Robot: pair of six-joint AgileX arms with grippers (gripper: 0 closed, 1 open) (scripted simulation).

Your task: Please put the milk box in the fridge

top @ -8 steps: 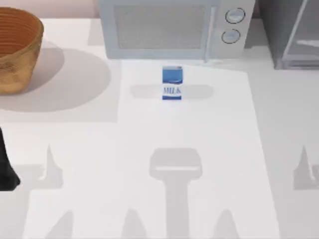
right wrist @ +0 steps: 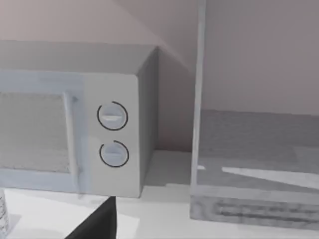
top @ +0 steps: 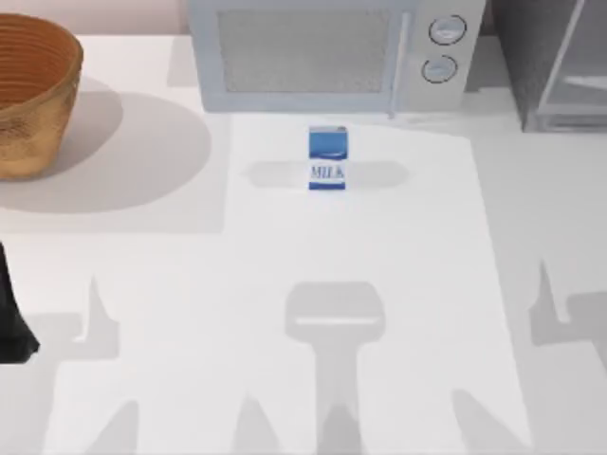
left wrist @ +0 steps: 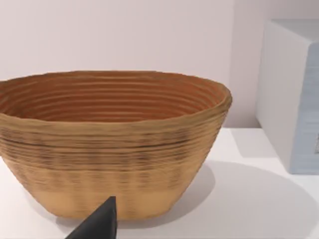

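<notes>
While the milk box (top: 328,158) stands upright before the microwave (top: 332,52), grippers' jaw spacing unreadable.

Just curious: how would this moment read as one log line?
milk box: upright on table, before microwave | fridge: back right | untouched

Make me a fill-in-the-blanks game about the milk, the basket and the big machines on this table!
1. The milk box stands right in front of the ____, which has two round knobs.
2. The big woven thing at the table's far left is a ____.
3. The blue word printed on the milk box is ____.
4. The fridge stands at the table's far ____ corner.

Missing words: microwave; basket; MILK; right
</notes>
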